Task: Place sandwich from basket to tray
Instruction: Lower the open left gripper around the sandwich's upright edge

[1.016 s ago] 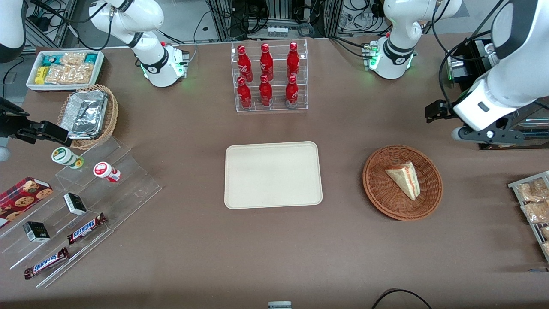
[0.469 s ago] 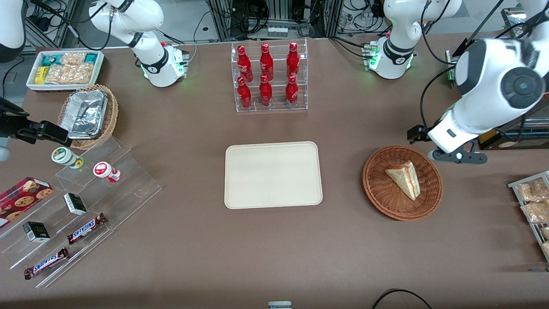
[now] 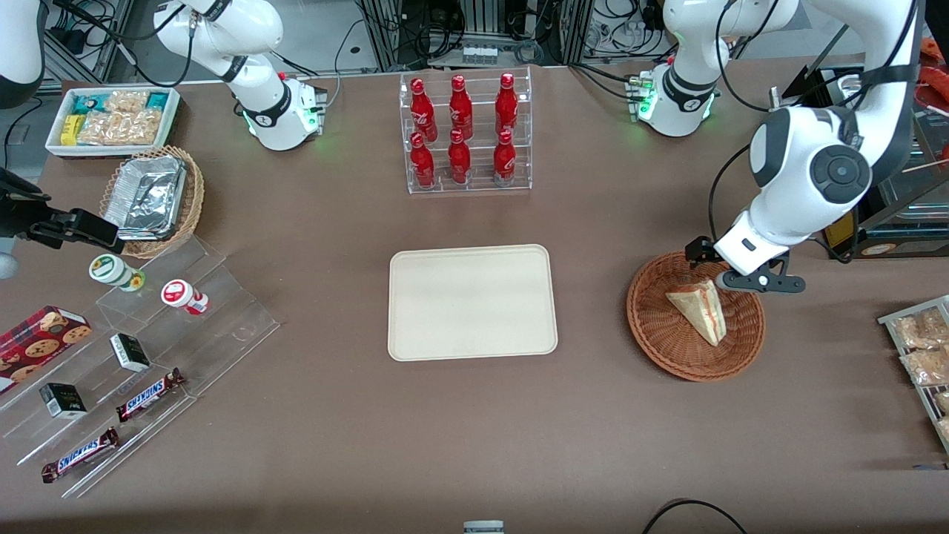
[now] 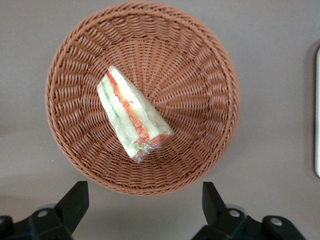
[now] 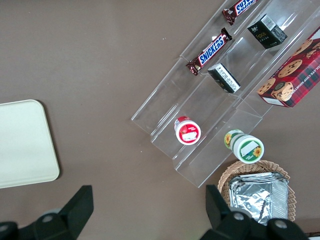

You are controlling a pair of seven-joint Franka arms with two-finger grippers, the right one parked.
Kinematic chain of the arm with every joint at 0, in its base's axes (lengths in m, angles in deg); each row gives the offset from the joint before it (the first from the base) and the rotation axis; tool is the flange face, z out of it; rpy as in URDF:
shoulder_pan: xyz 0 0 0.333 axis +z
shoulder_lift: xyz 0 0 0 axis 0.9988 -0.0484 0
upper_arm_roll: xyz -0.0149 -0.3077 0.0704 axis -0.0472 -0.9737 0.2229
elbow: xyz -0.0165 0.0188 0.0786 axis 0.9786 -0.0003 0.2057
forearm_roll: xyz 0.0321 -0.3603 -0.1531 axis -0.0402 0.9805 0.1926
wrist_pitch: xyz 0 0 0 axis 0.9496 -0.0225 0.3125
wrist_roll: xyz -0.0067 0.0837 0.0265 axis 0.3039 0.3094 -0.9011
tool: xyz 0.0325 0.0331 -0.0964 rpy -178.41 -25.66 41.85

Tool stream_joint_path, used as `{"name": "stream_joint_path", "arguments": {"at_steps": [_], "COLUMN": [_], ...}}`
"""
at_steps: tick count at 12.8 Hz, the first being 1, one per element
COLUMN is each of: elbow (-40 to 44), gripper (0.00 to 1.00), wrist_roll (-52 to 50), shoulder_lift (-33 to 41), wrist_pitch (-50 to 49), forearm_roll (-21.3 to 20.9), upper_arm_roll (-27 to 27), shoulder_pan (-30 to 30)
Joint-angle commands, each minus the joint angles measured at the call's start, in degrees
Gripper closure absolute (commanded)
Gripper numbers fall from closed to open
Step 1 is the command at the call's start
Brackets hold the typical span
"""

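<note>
While the sandwich lies in the basket, my gripper hangs spread wide above its rim; I'd centre over the wedge, straddle its bread faces, then descend, the tray waiting nearby

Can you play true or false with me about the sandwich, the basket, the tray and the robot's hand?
1. The sandwich lies in the basket. True.
2. The tray already has food on it. False: nothing lies on it.
3. The gripper is squeezing the sandwich. False: its fingers are open and touch nothing, above the basket's rim.
4. Red bottles stand in a clear rack, farther from the front camera than the tray. True.
5. The sandwich stands upright on its point. False: it lies on its side.
</note>
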Motion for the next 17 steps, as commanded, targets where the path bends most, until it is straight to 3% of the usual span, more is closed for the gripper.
{"name": "stream_joint_path", "arguments": {"at_steps": [1,9,17], "elbow": [-1.1,-1.0,-0.8], "gripper": [0.00,0.00,0.00], "wrist_roll": [-1.7,-34.5,-37.0], "shoulder_lift": [0.6,-3.2,-7.5], "wrist_pitch": [1.5,8.5,10.1], "forearm_roll": [-0.6,-0.7,-0.6], "upper_arm_roll": [0.2,0.1,0.2], "shoulder_pan": [0.2,0.8,0.9]}}
